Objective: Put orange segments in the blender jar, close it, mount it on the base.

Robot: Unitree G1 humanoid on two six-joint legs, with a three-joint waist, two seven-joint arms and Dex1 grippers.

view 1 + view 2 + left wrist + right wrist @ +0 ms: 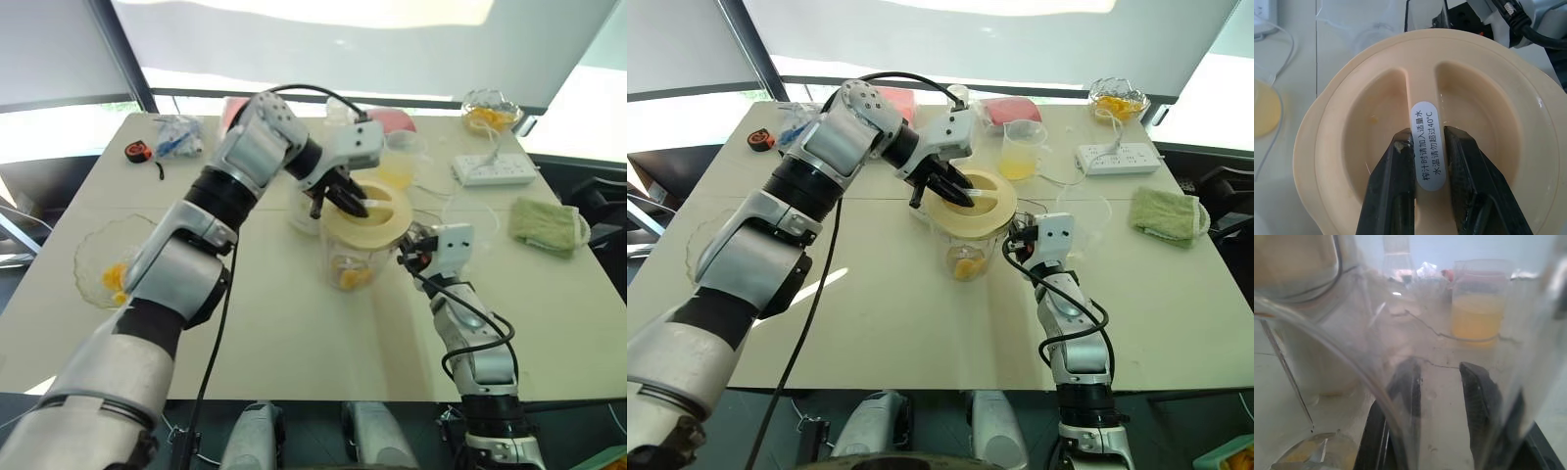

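- Jar stands mid-table with its cream lid on; orange segments lie at its bottom.
- Left gripper above the jar, fingers clamped on the lid's centre ridge.
- Right gripper beside the jar, fingers closed on its handle.
- Base just behind the jar.

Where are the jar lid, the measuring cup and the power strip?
jar lid [1376, 112], left wrist view, recessed top.
measuring cup [1019, 166], right eye view, juice-filled wall.
power strip [1117, 157], right eye view, top face.
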